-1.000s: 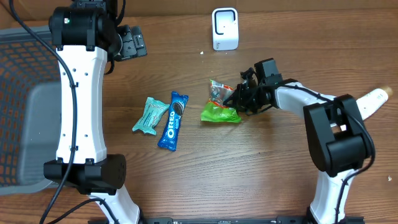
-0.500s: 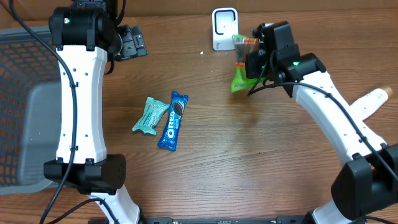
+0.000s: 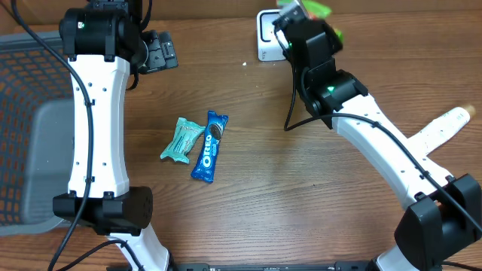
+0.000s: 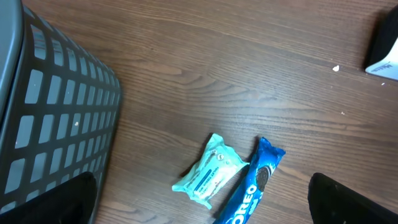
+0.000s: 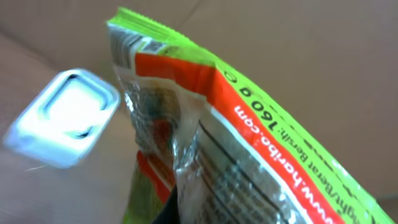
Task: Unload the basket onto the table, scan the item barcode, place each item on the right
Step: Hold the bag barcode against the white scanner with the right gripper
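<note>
**A:** Where is the sweets bag (image 3: 309, 9) right now?

**B:** Off the counter (image 3: 301, 188), up at the 12 o'clock edge. The right pincer (image 3: 301, 19) is clamped tight on it and holds it just beside the white scanner (image 3: 271, 34), toward the scanner's 1 o'clock. In the right wrist view the printed back with the web address faces the camera, and the scanner sits at the bag's 9 o'clock.

**A:** How will it handle?

**B:** My guess is light and floppy. It's thin crinkly film with loose sweets inside that shift about, and the gloss could make it slip. A soft panel creases, and that could spoil the barcode. I'd grip a sealed edge or corner, clear of the code, so the panel hangs flat. The bag itself hides exactly where the jaws pinch.

**A:** And the other arm?

**B:** The left pincer (image 3: 158, 51) hangs near 11 o'clock with its jaws spread wide, holding nothing.

**A:** Any containers?

**B:** One mesh basket (image 3: 22, 83) at 9 o'clock. I can't tell if anything is in it: the left arm covers part of it from above, and the left wrist view shows only its outer wall. The Oreo pack (image 3: 209, 147) and the teal packet (image 3: 181, 139) lie side by side on the counter, outside the basket and well apart from the scanner.
</note>
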Controlling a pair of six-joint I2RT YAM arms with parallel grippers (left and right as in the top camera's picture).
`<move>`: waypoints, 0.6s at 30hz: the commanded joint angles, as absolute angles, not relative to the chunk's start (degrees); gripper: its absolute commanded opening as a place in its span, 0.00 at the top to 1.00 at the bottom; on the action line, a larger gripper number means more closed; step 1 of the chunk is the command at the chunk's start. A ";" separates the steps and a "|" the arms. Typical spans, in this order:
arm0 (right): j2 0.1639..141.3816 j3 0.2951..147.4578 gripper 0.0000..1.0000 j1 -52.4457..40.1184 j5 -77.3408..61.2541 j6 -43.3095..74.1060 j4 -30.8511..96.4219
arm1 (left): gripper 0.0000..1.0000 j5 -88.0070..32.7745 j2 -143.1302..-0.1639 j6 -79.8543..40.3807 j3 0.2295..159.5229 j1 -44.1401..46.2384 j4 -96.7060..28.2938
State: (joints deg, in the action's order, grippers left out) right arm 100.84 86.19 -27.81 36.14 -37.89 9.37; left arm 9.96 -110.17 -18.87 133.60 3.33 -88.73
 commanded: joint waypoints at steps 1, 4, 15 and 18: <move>101.16 87.31 0.96 -27.66 39.81 -61.54 1.89 | 0.00 10.68 -110.24 -17.98 133.53 3.40 -88.64; 103.42 87.31 0.96 -27.14 39.09 -69.82 -7.46 | 0.00 10.68 -110.24 -17.98 133.53 3.40 -88.64; 114.32 87.31 0.96 -23.51 33.47 -78.61 -22.94 | 0.00 10.68 -110.24 -17.98 133.53 3.40 -88.64; 117.95 87.31 0.96 -23.18 31.75 -84.79 -27.22 | 0.00 10.68 -110.24 -17.98 133.53 3.40 -88.64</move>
State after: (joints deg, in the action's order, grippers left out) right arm 115.42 86.19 -23.59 34.00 -77.08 -23.92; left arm 9.96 -110.17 -18.87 133.58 3.33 -88.73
